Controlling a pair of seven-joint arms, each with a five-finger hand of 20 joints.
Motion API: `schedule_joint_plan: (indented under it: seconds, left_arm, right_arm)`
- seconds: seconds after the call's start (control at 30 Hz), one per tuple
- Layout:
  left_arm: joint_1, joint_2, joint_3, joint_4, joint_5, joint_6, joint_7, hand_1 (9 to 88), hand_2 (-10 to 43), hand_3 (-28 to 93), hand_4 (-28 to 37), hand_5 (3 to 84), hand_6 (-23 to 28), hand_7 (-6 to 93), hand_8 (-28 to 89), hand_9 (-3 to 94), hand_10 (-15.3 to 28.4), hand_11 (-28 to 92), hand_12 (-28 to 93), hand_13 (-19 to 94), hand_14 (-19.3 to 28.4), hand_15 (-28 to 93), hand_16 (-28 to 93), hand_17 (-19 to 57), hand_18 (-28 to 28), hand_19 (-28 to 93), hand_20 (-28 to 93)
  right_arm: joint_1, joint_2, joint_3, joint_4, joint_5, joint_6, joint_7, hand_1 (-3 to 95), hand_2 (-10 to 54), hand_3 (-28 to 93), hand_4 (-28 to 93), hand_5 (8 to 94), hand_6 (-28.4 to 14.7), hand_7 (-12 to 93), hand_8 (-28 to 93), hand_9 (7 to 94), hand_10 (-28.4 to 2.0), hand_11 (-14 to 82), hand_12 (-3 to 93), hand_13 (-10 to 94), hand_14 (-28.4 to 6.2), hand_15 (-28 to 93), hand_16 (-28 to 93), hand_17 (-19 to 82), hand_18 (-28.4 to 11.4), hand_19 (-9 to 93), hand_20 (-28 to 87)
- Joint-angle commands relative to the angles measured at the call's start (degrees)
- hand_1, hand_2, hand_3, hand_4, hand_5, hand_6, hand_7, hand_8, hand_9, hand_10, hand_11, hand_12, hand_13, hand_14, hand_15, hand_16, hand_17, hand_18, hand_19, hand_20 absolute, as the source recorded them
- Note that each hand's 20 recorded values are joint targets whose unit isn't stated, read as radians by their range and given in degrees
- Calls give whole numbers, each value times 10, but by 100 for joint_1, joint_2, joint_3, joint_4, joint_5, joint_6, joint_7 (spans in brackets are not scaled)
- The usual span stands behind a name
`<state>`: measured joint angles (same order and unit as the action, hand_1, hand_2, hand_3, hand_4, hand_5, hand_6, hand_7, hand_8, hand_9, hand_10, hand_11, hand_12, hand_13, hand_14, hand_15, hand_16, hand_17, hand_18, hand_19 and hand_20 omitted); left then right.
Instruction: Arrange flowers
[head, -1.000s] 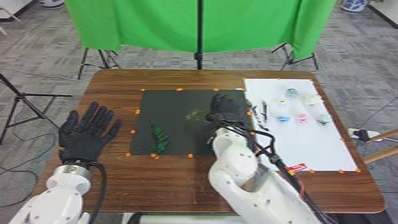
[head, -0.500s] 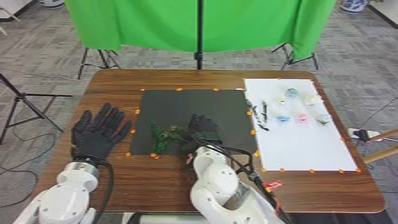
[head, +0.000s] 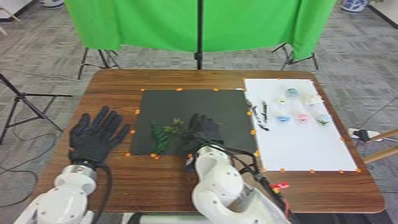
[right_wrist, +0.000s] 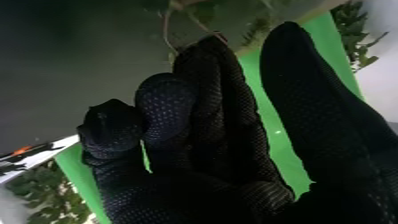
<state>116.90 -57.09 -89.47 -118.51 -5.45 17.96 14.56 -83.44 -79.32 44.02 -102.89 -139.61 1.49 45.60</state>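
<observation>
Presently, the right hand (head: 204, 129) is between green sprig (head: 160, 140) and white paper (head: 306, 145).

A white rectangular sheet (head: 306, 145) lies right of a black rectangular mat (head: 209, 100). A long green leafy sprig (head: 160, 138) lies on the mat's left.

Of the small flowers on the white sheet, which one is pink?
The pink flower is the middle one in the row nearest the robot, just right of a blue flower.
</observation>
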Motion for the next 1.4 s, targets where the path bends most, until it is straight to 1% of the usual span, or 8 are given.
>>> schedule_joint_plan:
  seconds: [0.03,0.5,0.57,0.7,0.8,1.1,1.23,1.4]
  left_arm:
    - [303,-74,-108,-80,-25,-27,139,293,133,752,-283,504,64,182,-103,443,154,267,127,348,157,493,-56,-40,148,396,186]
    - [564,-177,-280,-154,-43,-3,236,293,134,750,-283,503,66,186,-104,442,153,270,128,347,156,495,-57,-40,148,397,187]
    - [546,-184,-254,-148,-41,9,221,293,134,751,-283,503,67,185,-104,442,154,270,128,347,157,496,-57,-40,148,397,187]
    - [500,-218,-184,-84,-16,12,85,292,135,749,-283,503,66,185,-104,441,154,271,128,346,157,496,-57,-41,148,398,187]
    - [428,-246,-127,-46,-66,-3,-20,291,136,749,-283,501,66,186,-104,440,155,272,128,345,157,497,-57,-41,148,398,187]
    - [464,-233,-152,-50,-83,52,11,290,136,749,-283,498,67,185,-104,437,155,271,127,344,157,495,-58,-42,148,399,187]
    - [490,-247,-138,-86,-134,114,88,289,136,749,-283,498,67,185,-104,438,156,272,127,344,157,496,-57,-42,147,399,187]
    - [525,-240,-163,-98,-121,56,117,290,137,749,-283,499,68,188,-103,438,156,273,128,344,157,497,-57,-42,147,400,187]
  right_arm:
    - [207,302,-17,-329,61,-5,75,458,-95,725,-202,658,-74,183,-22,728,-183,479,416,679,-170,723,409,451,-268,932,481]
    - [103,781,211,-650,139,-1412,-74,543,-95,639,-221,704,-61,242,221,744,-176,339,458,664,-171,709,412,428,-272,932,456]
    - [64,745,208,-596,128,-1452,-113,496,-95,637,-230,699,-58,255,209,729,-188,398,373,662,-172,710,417,426,-272,932,459]
    - [-82,555,299,-481,270,-1695,-138,383,-95,666,-245,704,-59,317,-53,721,-193,435,354,659,-173,717,420,425,-270,932,464]
    - [-154,527,234,-405,49,-1704,-250,373,-95,651,-252,704,-58,325,-60,723,-192,443,359,660,-173,720,420,426,-269,932,470]
    - [-40,517,-131,-261,-351,-1477,-489,412,-95,639,-280,710,-51,360,-66,734,-182,463,366,671,-168,726,420,433,-268,932,481]
    - [121,690,-511,-190,-742,-1583,-788,500,-95,594,-279,720,-40,353,193,750,-172,481,374,689,-161,728,426,447,-266,932,497]
    - [143,740,-609,-175,-830,-1633,-797,553,-95,627,-253,743,-33,373,239,778,-161,457,438,709,-158,724,431,459,-266,932,504]
